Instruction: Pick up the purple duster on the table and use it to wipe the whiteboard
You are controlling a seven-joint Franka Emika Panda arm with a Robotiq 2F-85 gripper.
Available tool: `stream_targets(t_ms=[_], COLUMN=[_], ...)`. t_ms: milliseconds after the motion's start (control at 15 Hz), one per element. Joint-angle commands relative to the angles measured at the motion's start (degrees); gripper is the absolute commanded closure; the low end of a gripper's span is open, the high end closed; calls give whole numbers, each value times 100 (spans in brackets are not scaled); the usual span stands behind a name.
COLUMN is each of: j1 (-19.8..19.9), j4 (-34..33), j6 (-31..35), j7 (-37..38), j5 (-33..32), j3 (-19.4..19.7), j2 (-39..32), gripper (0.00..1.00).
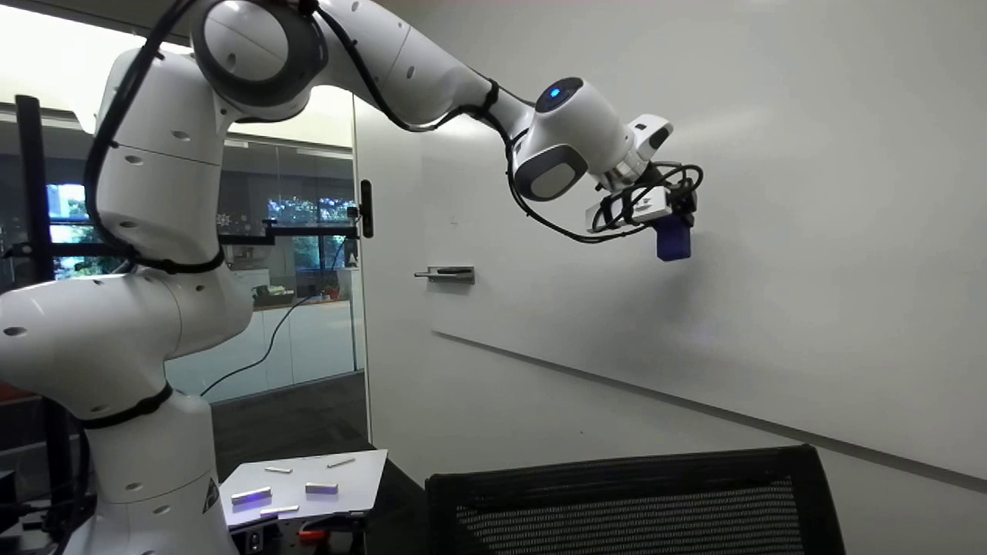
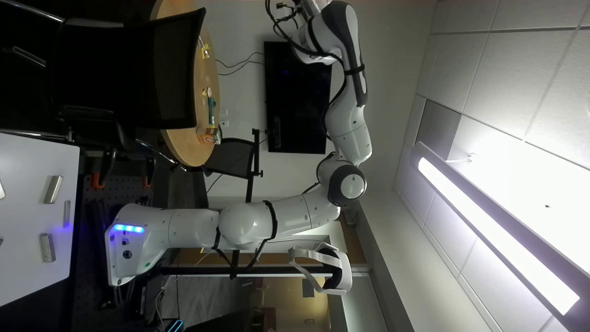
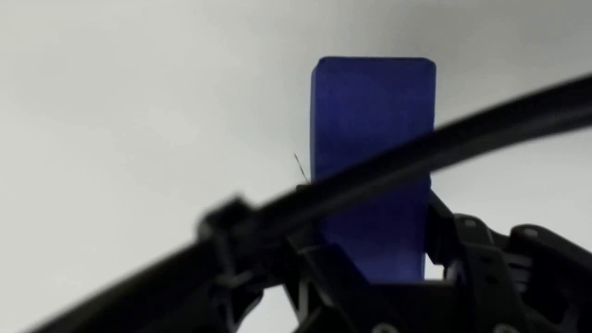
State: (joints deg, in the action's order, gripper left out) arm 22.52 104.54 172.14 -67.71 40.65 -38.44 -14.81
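One white arm (image 1: 439, 77) reaches out high across the whiteboard (image 1: 833, 254). Purple duster (image 1: 673, 240) is at its far end, higher than the dark line (image 1: 617, 385) slanting along the board's lower part. Gripper (image 3: 375, 226) pinches the duster: wrist view gives a dark finger (image 3: 439, 231) at either long side, the block's free end jutting past the tips. Black cable (image 3: 490, 125) crosses in front of it, blurred. Soft shadow (image 1: 685, 285) on the board near the block; whether duster and board touch, cannot tell.

Low by the arm's foot, a white tabletop (image 1: 358, 478) bears several small pale bars (image 1: 250, 495), violet tint on some. Grey bracket (image 1: 463, 280) on the white surface, well apart from the duster. Mesh-backed black chair (image 1: 632, 509) in the foreground.

In an exterior view that lies on its side, the arm's outer end runs off the frame. Blue lamps (image 2: 129, 228) lit on its base (image 2: 138, 251). Beyond: dark screen (image 2: 295, 110) on the wall, rounded wooden table (image 2: 184, 150) with small items on it, white headset (image 2: 342, 272) by a dark pole (image 2: 207, 271).
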Motion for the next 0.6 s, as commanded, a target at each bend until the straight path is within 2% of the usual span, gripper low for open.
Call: stream_targets(t_ms=[0, 267, 533], j1=[194, -30, -618], j4=[67, 63, -83], j6=[154, 405, 825], j7=[-334, -234, 184], j5=[565, 469, 204], j3=[-412, -539, -362], j2=[93, -59, -380], gripper=[70, 70, 70])
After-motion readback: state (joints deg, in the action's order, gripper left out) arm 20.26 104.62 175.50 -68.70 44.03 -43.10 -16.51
